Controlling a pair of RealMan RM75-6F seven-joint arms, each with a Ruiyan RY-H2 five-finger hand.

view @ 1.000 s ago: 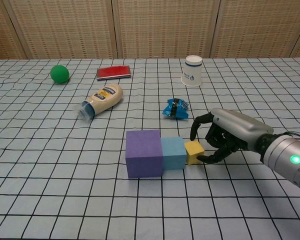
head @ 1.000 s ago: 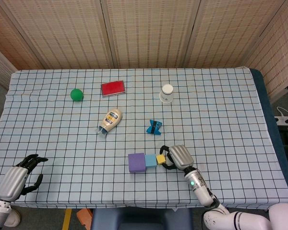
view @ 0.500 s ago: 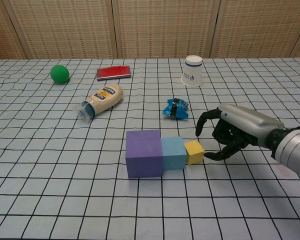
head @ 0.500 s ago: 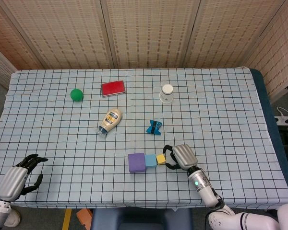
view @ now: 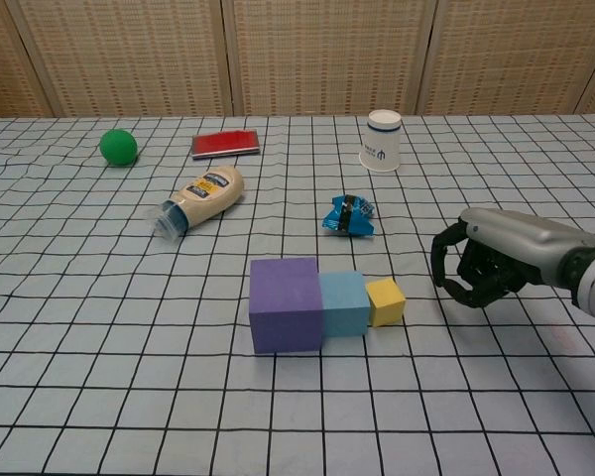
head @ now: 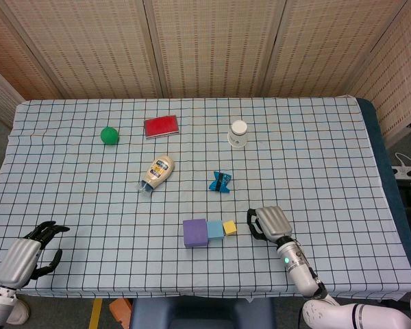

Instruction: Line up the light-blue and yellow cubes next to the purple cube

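The purple cube point(head: 194, 232) point(view: 287, 303), the light-blue cube point(head: 215, 229) point(view: 344, 302) and the small yellow cube point(head: 229, 227) point(view: 385, 300) stand side by side in a row near the table's front edge, each touching its neighbour. My right hand point(head: 272, 222) point(view: 496, 263) hovers a short way right of the yellow cube, apart from it, fingers loosely curved and holding nothing. At the front left corner my left hand point(head: 29, 253) rests with its fingers spread and empty; the chest view does not show it.
Further back on the checked cloth are a blue wrapper point(head: 220, 181), a mayonnaise bottle point(head: 157, 173) on its side, a green ball point(head: 109, 135), a red book point(head: 162, 127) and an upturned white cup point(head: 239, 132).
My right hand let go of the yellow cube and drew back to the right. The three cubes stayed in their row. The left hand has not moved.
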